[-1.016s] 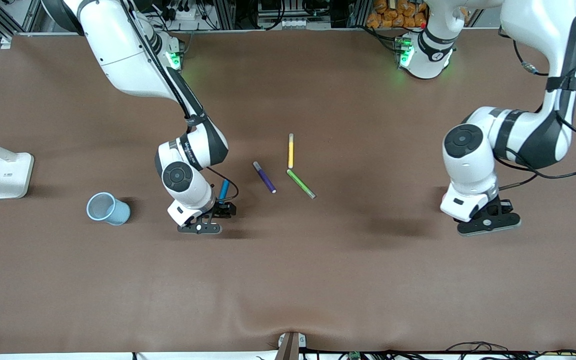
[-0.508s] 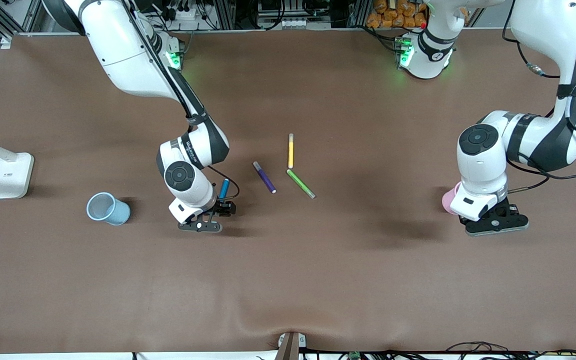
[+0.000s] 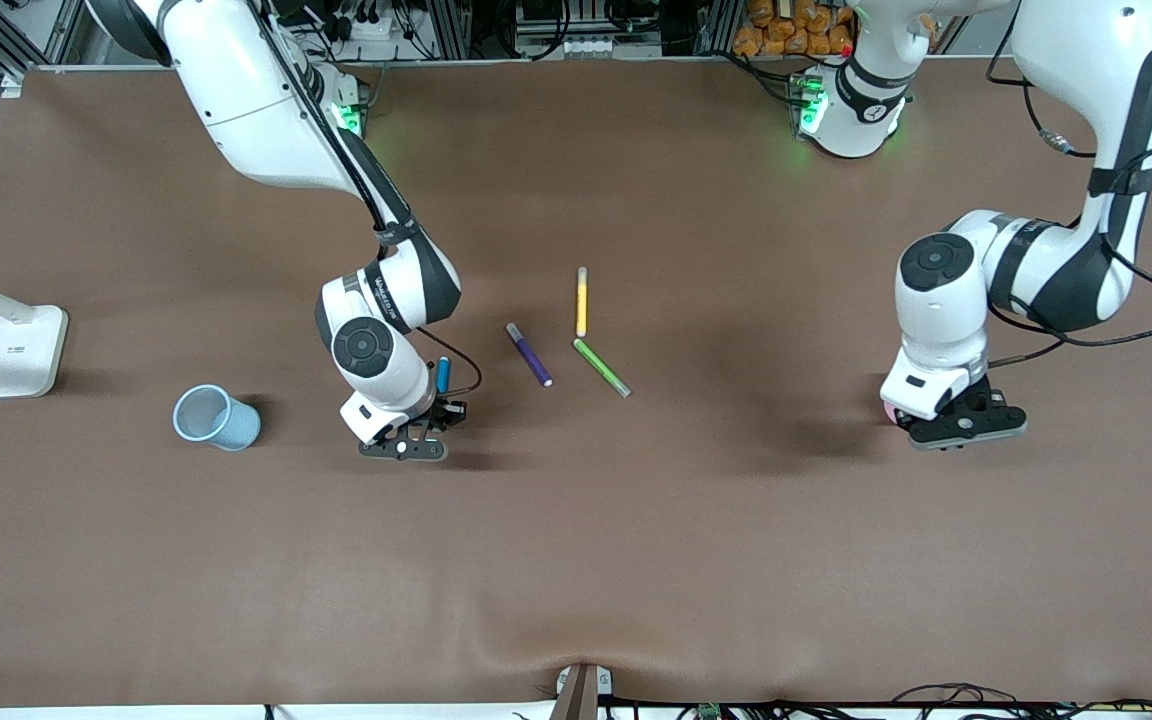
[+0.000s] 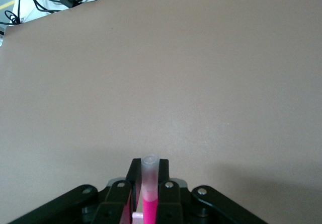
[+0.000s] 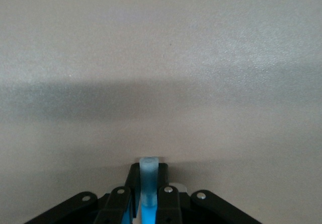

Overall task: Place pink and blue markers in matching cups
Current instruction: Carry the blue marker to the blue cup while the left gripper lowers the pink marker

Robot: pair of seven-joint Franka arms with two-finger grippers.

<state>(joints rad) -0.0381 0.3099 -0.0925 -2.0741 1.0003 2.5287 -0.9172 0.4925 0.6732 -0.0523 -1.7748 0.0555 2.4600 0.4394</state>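
My right gripper [image 3: 434, 415] is shut on the blue marker [image 3: 443, 375], low over the table beside the pale blue cup [image 3: 216, 418]. The cup stands apart, toward the right arm's end. The marker's pale cap sticks out between the fingers in the right wrist view [image 5: 149, 176]. My left gripper [image 3: 948, 420] is shut on the pink marker [image 4: 149, 194], whose pale cap end points out past the fingertips. It hangs over the pink cup [image 3: 888, 412], of which only a sliver shows beside the hand.
A purple marker [image 3: 529, 354], a yellow marker [image 3: 582, 302] and a lime-green marker [image 3: 602, 368] lie mid-table between the arms. A white lamp base [image 3: 21, 350] stands at the right arm's end, past the blue cup.
The left gripper swung aside, baring the pink cup, then came back over it so it is nearly covered. The right gripper shifted slightly and the blue marker stands steeper.
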